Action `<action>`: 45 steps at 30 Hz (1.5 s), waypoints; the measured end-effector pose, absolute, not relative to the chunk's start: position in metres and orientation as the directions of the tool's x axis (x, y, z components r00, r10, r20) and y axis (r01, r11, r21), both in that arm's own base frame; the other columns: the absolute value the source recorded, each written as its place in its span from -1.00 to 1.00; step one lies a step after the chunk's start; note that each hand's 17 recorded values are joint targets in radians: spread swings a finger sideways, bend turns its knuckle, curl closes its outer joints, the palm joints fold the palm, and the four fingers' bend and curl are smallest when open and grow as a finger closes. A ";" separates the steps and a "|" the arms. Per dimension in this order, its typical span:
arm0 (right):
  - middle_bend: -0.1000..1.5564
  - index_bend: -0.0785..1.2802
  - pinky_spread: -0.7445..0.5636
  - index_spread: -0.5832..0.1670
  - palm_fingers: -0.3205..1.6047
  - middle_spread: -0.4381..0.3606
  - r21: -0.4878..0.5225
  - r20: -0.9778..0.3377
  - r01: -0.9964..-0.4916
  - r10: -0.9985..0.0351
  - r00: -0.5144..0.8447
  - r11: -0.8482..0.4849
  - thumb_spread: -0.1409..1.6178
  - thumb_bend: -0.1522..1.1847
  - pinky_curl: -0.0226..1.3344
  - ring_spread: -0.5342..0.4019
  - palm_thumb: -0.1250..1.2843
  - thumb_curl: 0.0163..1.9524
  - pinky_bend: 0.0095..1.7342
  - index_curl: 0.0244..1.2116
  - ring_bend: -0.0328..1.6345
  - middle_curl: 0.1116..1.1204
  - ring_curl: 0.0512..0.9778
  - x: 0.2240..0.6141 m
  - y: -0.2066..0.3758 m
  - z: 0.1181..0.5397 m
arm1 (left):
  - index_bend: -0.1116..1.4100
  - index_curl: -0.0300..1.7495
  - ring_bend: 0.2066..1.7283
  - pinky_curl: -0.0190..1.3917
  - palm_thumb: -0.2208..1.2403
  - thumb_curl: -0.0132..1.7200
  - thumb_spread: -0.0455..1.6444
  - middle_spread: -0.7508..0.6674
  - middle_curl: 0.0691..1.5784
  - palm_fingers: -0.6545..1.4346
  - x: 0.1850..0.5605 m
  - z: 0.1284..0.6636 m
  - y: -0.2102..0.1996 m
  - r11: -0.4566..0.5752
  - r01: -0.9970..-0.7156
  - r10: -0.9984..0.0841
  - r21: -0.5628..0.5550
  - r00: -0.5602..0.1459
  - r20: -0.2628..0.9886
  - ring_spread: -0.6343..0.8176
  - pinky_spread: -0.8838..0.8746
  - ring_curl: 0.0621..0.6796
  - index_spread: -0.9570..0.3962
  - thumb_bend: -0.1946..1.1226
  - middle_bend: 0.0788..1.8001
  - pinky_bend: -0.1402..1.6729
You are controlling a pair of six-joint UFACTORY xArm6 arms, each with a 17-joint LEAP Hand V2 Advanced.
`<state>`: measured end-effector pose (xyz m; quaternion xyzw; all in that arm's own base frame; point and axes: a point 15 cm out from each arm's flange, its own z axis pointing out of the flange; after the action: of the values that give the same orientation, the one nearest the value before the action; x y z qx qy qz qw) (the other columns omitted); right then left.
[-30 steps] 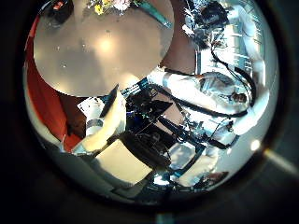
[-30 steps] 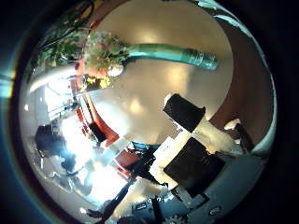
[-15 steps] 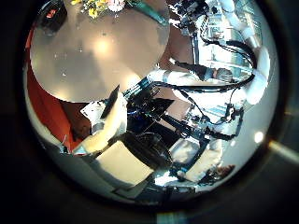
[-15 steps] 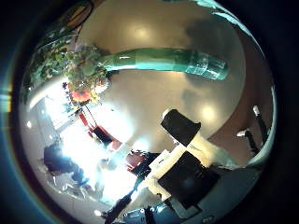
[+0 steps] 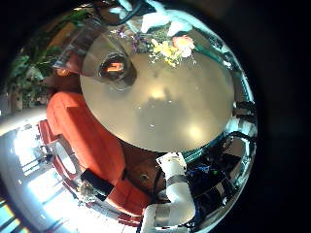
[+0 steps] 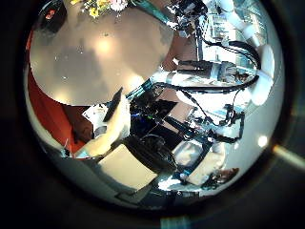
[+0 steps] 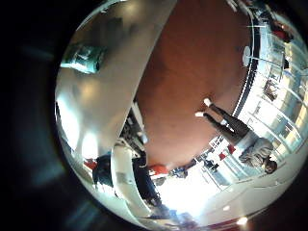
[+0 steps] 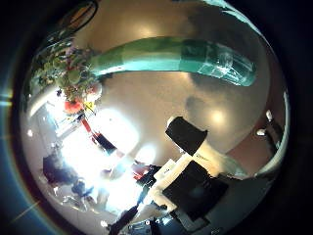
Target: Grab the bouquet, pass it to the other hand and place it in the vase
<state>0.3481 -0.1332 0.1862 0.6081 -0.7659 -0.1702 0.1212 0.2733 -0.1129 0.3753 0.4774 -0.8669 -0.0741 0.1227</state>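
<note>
The bouquet (image 5: 167, 46) lies on the round table (image 5: 165, 102), its flowers next to a glass vase (image 5: 114, 66) that stands upright. In the right thumb side palm view the bouquet fills the space across the table: its wrapped stem (image 8: 166, 54) is long and close, and the flower heads (image 8: 73, 83) are at one end. My right hand (image 8: 191, 162) hovers over it with fingers relaxed and away from the wrap. The wrap's end also shows in the right little finger side palm view (image 7: 87, 56). My left hand (image 6: 112, 134) is above the table, fingers relaxed, holding nothing.
An upholstered seat (image 5: 87, 146) stands beside the table. The right arm (image 6: 214, 38) is at the table's right side near the wrapped stem's end. Bare floor (image 7: 192, 67) lies beyond the table edge.
The bouquet's wrapped stem has grown larger in the right thumb side palm view, so the right hand has come closer to it. The left palm view has shifted only slightly.
</note>
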 end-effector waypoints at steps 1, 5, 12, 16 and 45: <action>-0.51 -0.61 0.65 -0.26 -0.28 -0.09 0.408 -0.021 -0.891 -0.974 -0.226 0.198 0.37 -0.81 -0.70 0.08 -0.08 -0.61 -0.63 -0.43 -0.32 -0.42 -0.65 0.348 -0.131 0.184 | -0.60 -0.50 -0.82 -0.61 -0.03 -0.60 0.38 0.54 -0.66 -0.22 0.273 0.375 -0.113 0.532 -0.810 -0.847 0.245 -0.513 0.143 0.61 0.54 -0.49 0.48 -0.74 -0.87 -0.65; -0.46 -0.61 0.64 -0.26 -0.20 -0.16 0.420 -0.018 -0.888 -0.977 -0.213 0.186 0.36 -0.80 -0.71 -0.03 -0.05 -0.61 -0.68 -0.42 -0.26 -0.39 -0.62 0.349 -0.122 0.173 | -0.60 -0.50 -0.82 -0.61 -0.03 -0.60 0.38 0.54 -0.66 -0.22 0.275 0.373 -0.112 0.530 -0.810 -0.848 0.253 -0.511 0.141 0.61 0.54 -0.49 0.48 -0.74 -0.87 -0.65; -0.38 -0.61 0.25 -0.40 0.05 -0.40 0.443 0.013 -0.880 -0.982 -0.188 0.174 0.34 -0.80 -0.72 -0.36 0.05 -0.59 -0.60 -0.36 -0.05 -0.28 -0.48 0.355 -0.102 0.159 | -0.60 -0.50 -0.82 -0.61 -0.04 -0.60 0.38 0.55 -0.66 -0.22 0.277 0.371 -0.113 0.526 -0.811 -0.851 0.258 -0.506 0.142 0.61 0.54 -0.48 0.48 -0.74 -0.87 -0.65; -0.34 -0.61 -0.16 -0.54 0.36 -0.55 0.457 0.018 -0.874 -0.984 -0.177 0.165 0.31 -0.78 -0.65 -0.47 0.14 -0.57 -0.33 -0.34 0.15 -0.20 -0.34 0.355 -0.098 0.153 | -0.61 -0.50 -0.82 -0.61 -0.04 -0.60 0.38 0.55 -0.66 -0.23 0.278 0.374 -0.114 0.524 -0.813 -0.851 0.254 -0.505 0.142 0.61 0.54 -0.48 0.48 -0.74 -0.87 -0.65; 0.68 0.73 -0.14 -0.35 0.51 -0.41 -0.236 0.032 -0.943 -0.968 -0.247 0.233 0.16 -0.70 0.11 -0.33 0.79 -0.23 0.57 0.63 0.76 0.64 0.45 0.381 -0.140 0.342 | -0.62 -0.54 -0.78 -0.59 -0.04 -0.59 0.38 0.55 -0.64 -0.24 0.294 0.408 -0.109 0.497 -0.855 -0.867 0.148 -0.483 0.120 0.61 0.55 -0.47 0.47 -0.74 -0.86 -0.64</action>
<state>0.3809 -0.1405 0.3417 0.6105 -0.7829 0.1034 -0.0603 0.2936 -0.1093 0.4080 0.5003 -0.8606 -0.0341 0.0893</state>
